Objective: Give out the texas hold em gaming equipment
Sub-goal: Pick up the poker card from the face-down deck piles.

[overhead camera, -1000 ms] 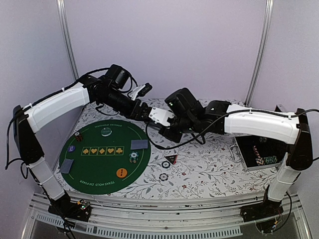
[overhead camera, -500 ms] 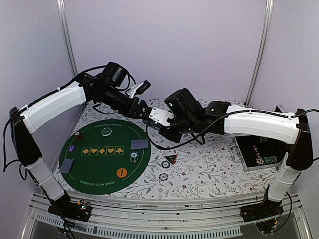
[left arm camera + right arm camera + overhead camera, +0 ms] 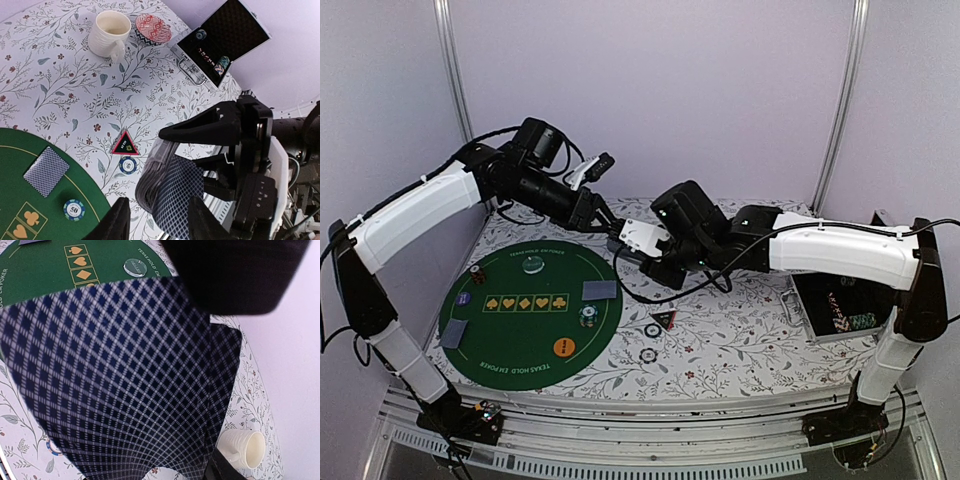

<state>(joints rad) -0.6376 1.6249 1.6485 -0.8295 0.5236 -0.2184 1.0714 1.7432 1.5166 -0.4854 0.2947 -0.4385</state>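
**Two robot arms meet over a poker table with a deck of cards between them**

Nearest us in the overhead view lies a round green felt mat (image 3: pixel 520 338). "TEXAS HOLD'EM POKER" is printed along its rim, and a row of gold suit symbols runs across its middle. On the mat we see an orange disc button (image 3: pixel 564 347) and an edge-striped poker chip (image 3: pixel 587 316), which reads "50" in the left wrist view. There is also a face-down grey-blue-backed playing card (image 3: pixel 601 289) and, farther back, a clear disc (image 3: pixel 533 265). Just off the mat's right edge sits a black-and-red triangular marker (image 3: pixel 664 320) beside two more chips, the nearer of which also reads "50" in the left wrist view.

Beyond the mat, in mid-air, the right gripper (image 3: pixel 175 150) pinches a thick deck of diamond-backed cards (image 3: pixel 172 195) between its black fingers. The deck's long axis runs from that gripper straight toward the left wrist camera. Its free end sits in the gap of the left gripper (image 3: pixel 160 210), whose fingers are spread to either side. We cannot tell whether they touch the cards. We judge the left arm is placed to take a card.

Farther off stand an open silver case (image 3: pixel 195 70) holding chips, its red lettering unreadable, a cream mug (image 3: pixel 109 32) and a red-patterned small dish (image 3: pixel 152 27).
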